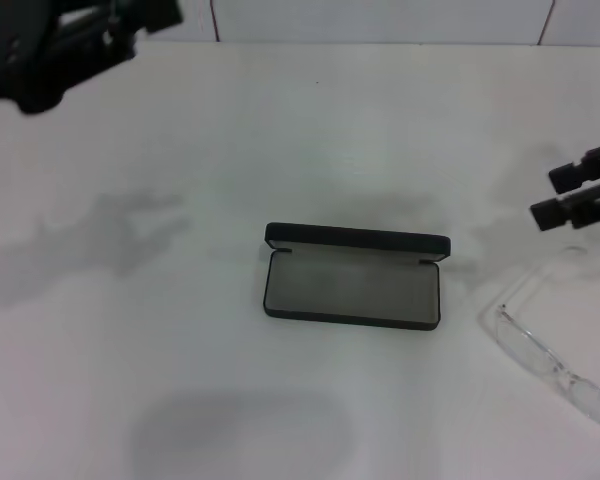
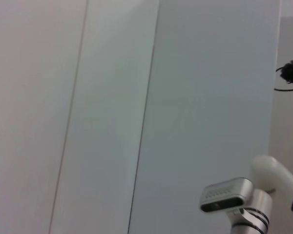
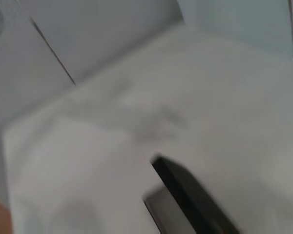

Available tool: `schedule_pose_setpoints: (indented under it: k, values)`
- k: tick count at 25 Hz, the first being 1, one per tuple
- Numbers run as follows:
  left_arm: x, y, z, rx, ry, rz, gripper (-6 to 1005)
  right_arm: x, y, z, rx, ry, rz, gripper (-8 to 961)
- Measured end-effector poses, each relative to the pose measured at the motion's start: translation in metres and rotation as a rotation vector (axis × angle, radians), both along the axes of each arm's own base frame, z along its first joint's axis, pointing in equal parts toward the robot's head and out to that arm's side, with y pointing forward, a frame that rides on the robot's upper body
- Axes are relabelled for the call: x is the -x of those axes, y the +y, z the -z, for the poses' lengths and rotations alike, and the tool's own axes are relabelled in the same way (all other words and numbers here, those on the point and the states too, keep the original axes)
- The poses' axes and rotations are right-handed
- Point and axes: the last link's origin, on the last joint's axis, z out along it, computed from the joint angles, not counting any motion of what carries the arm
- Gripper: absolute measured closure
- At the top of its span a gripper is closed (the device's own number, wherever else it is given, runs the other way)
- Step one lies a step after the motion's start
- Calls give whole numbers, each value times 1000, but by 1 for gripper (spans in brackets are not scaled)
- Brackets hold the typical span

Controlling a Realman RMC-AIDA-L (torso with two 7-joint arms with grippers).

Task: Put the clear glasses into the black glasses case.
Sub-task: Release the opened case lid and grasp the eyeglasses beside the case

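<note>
The black glasses case (image 1: 352,280) lies open in the middle of the white table, lid standing at the back and grey lining showing, with nothing in it. It also shows, blurred, in the right wrist view as the case (image 3: 193,197). The clear glasses (image 1: 552,352) lie on the table to the right of the case, near the front right. My right gripper (image 1: 562,195) hovers open above and behind the glasses with nothing between its fingers. My left gripper (image 1: 75,35) is raised at the far back left, away from both.
The white table (image 1: 180,380) runs under everything, with a pale panelled wall (image 2: 112,97) behind it. In the left wrist view, only that wall, a white and silver part of the robot (image 2: 244,197) and a black object at the right edge show.
</note>
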Motion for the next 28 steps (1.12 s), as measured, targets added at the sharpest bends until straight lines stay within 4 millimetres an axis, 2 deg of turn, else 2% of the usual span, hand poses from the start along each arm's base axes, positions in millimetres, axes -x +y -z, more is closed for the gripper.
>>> schedule_pose_setpoints:
  k: [5, 6, 8, 12, 18, 28]
  values:
    - [22, -1, 13, 7, -22, -40, 665, 34, 14, 15, 45, -195, 77, 235]
    - [26, -1, 15, 8, -27, -46, 666, 45, 16, 23, 73, -267, 89, 241]
    - [31, 0, 19, 5, -37, -56, 668, 55, 14, 39, 114, -401, 104, 251]
    - [38, 0, 21, -30, -40, -62, 673, 65, 3, 68, 185, -542, 105, 272]
    - [49, 2, 20, -84, -45, -73, 680, 60, -7, 90, 201, -637, 144, 283]
    - [49, 10, 28, -88, -63, -63, 691, 30, -21, 102, 246, -661, 237, 315]
